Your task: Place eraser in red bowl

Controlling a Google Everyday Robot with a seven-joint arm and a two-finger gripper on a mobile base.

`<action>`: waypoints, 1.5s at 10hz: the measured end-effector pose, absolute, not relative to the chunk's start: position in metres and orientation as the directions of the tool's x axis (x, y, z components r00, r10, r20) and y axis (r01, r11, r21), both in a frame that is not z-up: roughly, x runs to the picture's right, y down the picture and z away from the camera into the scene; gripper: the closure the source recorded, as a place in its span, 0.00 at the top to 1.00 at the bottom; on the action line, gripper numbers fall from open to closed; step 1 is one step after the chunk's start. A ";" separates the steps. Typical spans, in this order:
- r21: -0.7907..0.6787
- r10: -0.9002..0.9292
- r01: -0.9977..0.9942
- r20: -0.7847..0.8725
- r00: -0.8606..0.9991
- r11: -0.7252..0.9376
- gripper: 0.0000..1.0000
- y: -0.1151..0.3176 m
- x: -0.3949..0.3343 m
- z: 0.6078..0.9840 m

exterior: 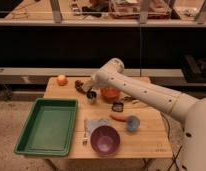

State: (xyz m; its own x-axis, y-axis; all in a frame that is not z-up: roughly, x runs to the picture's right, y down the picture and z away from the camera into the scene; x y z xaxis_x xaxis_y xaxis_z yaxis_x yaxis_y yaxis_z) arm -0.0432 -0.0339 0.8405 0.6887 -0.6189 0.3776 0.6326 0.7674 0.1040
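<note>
Hanging beside the red bowl (110,93) — fingers (91,96) closed.

Above the counter (151,142), the end effector (91,95) hangs near centre. The red bowl (110,93) lies at its three o'clock; a tray (47,125) at eight; another bowl (105,140) at five.

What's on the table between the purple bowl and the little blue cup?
In the camera view, bare wood lies between the purple bowl and blue cup; an orange carrot-like thing sits just above. The gripper is farther back.
</note>
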 end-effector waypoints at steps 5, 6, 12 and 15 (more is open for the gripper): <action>0.042 -0.568 0.593 0.345 0.747 0.804 0.00 -0.034 -0.021 0.867; 0.019 -0.545 0.572 0.329 0.771 0.820 0.00 -0.034 -0.005 0.879; -0.008 -0.484 0.501 0.244 0.840 0.865 0.00 -0.046 0.031 0.905; -0.021 -0.453 0.467 0.211 0.866 0.884 0.00 -0.052 0.050 0.908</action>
State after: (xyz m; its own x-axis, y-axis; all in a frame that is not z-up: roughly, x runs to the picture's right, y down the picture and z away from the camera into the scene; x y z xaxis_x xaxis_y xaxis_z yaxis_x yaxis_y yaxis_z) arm 0.0499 -0.0524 0.9084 0.8664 -0.4526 0.2108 0.4668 0.8841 -0.0205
